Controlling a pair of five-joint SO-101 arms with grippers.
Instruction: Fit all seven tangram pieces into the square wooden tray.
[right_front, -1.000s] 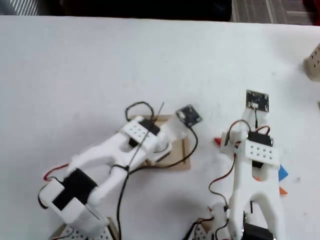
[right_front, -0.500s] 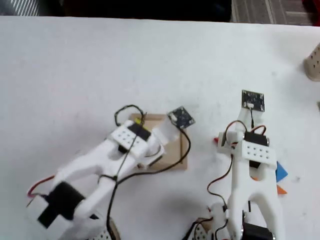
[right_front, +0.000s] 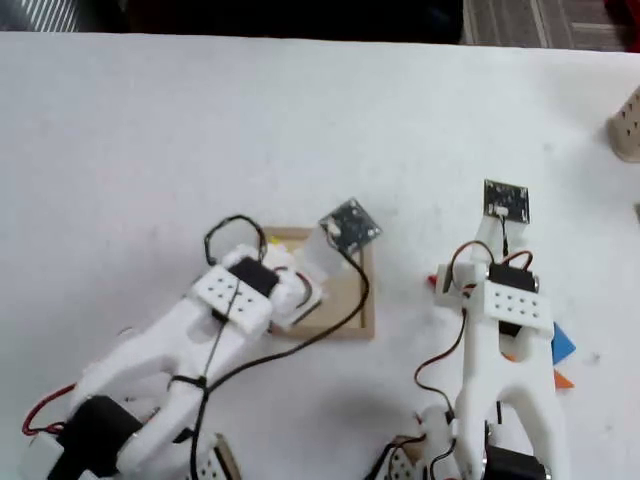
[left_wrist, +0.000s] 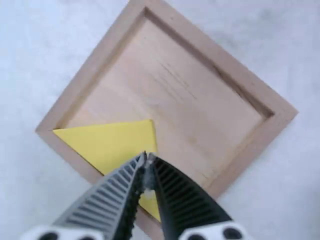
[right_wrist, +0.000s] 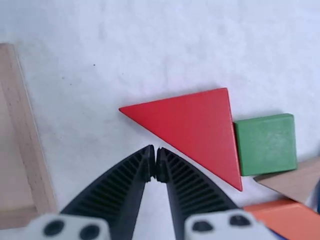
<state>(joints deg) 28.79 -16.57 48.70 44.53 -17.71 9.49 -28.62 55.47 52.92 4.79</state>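
We see the square wooden tray (left_wrist: 220, 56) lying flat on the white table (right_front: 150, 130), with the left arm (right_front: 180, 340) stretched over it. One flat yellow triangular piece (left_wrist: 112, 142) lies inside the tray, its long side along one inner wall and one tip tucked into a corner. The rest of the tray floor is bare wood. The left gripper (left_wrist: 148, 160) hangs above the inner corner of that yellow piece. Its ribbed fingers are pressed together and we see nothing between them.

The right arm (right_front: 505, 340) stands apart from the tray, over the loose pieces. The right gripper (right_wrist: 155, 155) hovers over the table just beside the long edge of a flat red triangular piece (right_wrist: 195, 125), its fingers likewise closed against each other and holding nothing. A flat green square piece (right_wrist: 265, 144) touches one short side of the red triangle. Next to these lie a plain wooden piece (right_wrist: 295, 182) and an orange piece (right_wrist: 285, 215), both partly cut off at the edge of the right wrist view. From above we also make out a blue piece (right_front: 563, 343) showing from beneath the right arm. A strip of the tray's rim shows in the right wrist view, near the red triangle but not touching it. A tan perforated object (right_front: 627, 125) stands on the table at the right edge of the high view.
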